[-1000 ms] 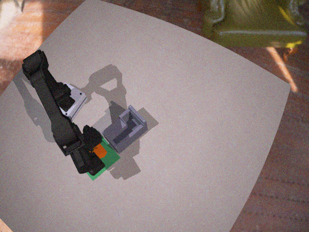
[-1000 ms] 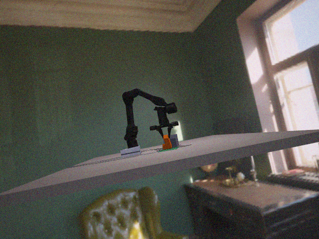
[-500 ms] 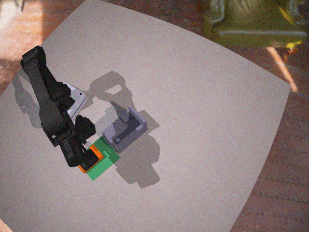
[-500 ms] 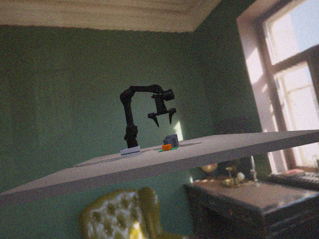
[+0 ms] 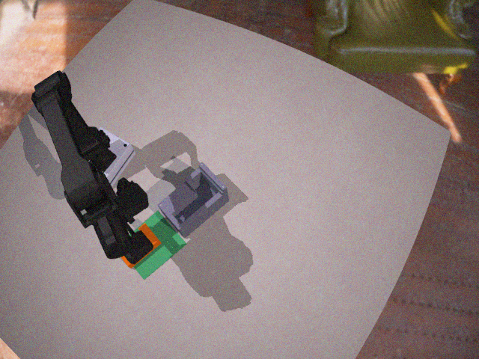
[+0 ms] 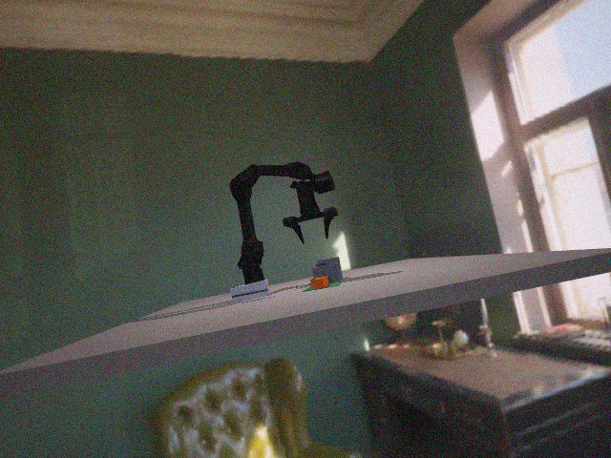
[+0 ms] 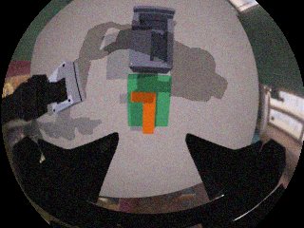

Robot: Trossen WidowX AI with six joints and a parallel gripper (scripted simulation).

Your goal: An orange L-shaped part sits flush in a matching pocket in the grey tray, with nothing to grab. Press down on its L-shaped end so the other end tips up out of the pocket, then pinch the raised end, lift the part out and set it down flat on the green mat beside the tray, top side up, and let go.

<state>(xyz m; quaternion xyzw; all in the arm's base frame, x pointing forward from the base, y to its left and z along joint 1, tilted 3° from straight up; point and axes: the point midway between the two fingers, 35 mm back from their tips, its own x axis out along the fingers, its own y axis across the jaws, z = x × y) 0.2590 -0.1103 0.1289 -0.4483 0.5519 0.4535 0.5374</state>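
Observation:
The orange L-shaped part (image 5: pixel 151 234) (image 6: pixel 319 282) (image 7: pixel 148 116) lies low and looks flat on the green mat (image 5: pixel 153 266) (image 7: pixel 162 111). Its short arm points left in the wrist view, and its long arm reaches past the mat's near edge there. The arm covers some of it in the top view. I cannot tell which face is up. The grey tray (image 5: pixel 206 220) (image 6: pixel 334 268) (image 7: pixel 151 65) stands beside the mat with its pocket empty. My gripper (image 6: pixel 314 240) (image 7: pixel 152 137) is open and empty, well above the part and not touching it.
The arm's pale base plate (image 5: pixel 123 151) (image 6: pixel 250 290) (image 7: pixel 75 87) is to the left of the mat and tray in the wrist view. The tray's raised walls stand at the mat's far side in that view. Arm shadows fall over the tray and mat.

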